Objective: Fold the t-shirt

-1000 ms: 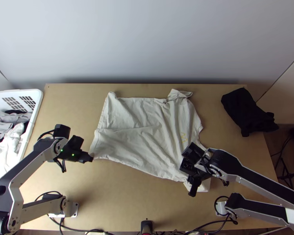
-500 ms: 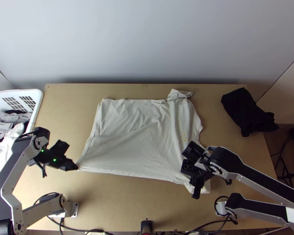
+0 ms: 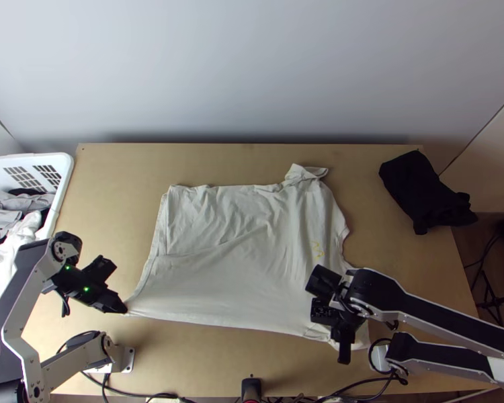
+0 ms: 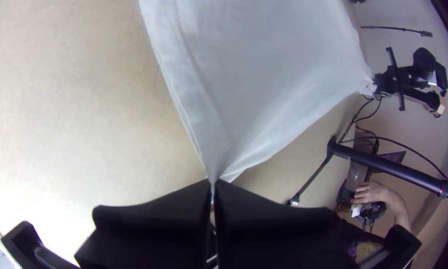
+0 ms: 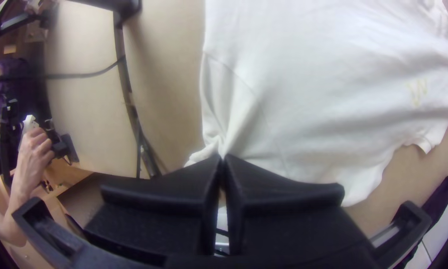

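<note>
My left gripper [image 3: 126, 310] is at the table's left side, shut on the near left corner of the white t-shirt [image 3: 232, 269]. The shirt lies spread, its near edge pulled fairly straight between both grippers, with a crease across its left half and a small bunch at the far right. My right gripper [image 3: 343, 352] is shut on the cloth near its near right corner. In the left wrist view, cloth [image 4: 263, 65] narrows to a point between the fingertips of the left gripper [image 4: 213, 183]. In the right wrist view, folds of the shirt [image 5: 303, 99] gather at the right gripper [image 5: 223, 158].
A white basket [image 3: 64, 176] of clothes stands at the left edge. A black cloth [image 3: 423, 191] lies bunched at the far right. Cables [image 3: 346, 391] run along the near edge. A person's hand [image 5: 34, 149] holds a device beyond the table.
My left gripper has moved left and toward the near edge, drawing the shirt's corner out and smoothing it. My right gripper has shifted slightly nearer too, and the whole shirt has slid toward the near edge.
</note>
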`<act>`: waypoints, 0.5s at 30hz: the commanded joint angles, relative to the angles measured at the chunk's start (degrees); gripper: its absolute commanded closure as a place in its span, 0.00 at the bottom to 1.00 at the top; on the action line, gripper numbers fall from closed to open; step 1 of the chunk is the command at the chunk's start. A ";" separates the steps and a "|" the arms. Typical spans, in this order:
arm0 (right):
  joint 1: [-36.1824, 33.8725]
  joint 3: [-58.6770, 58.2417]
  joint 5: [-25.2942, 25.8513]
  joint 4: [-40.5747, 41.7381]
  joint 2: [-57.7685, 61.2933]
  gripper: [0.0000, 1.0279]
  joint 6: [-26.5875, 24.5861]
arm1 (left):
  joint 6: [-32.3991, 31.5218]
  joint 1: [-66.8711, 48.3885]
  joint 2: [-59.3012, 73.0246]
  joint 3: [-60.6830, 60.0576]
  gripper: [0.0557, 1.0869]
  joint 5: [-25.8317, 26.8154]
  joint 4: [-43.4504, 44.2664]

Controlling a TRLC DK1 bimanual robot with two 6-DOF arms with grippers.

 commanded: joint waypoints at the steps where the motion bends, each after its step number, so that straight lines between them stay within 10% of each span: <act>1: 1.60 -0.38 -0.47 1.88 0.29 0.84 0.88 | -0.09 -3.12 -0.07 -1.37 0.69 0.29 -0.04; 8: 0.55 1.11 -0.47 2.41 0.82 0.26 2.46 | -0.44 -6.11 0.11 -1.54 0.19 2.22 1.36; 15: -9.47 16.23 -0.91 0.56 4.51 0.13 1.67 | -10.29 -6.37 6.53 13.93 0.15 11.28 6.90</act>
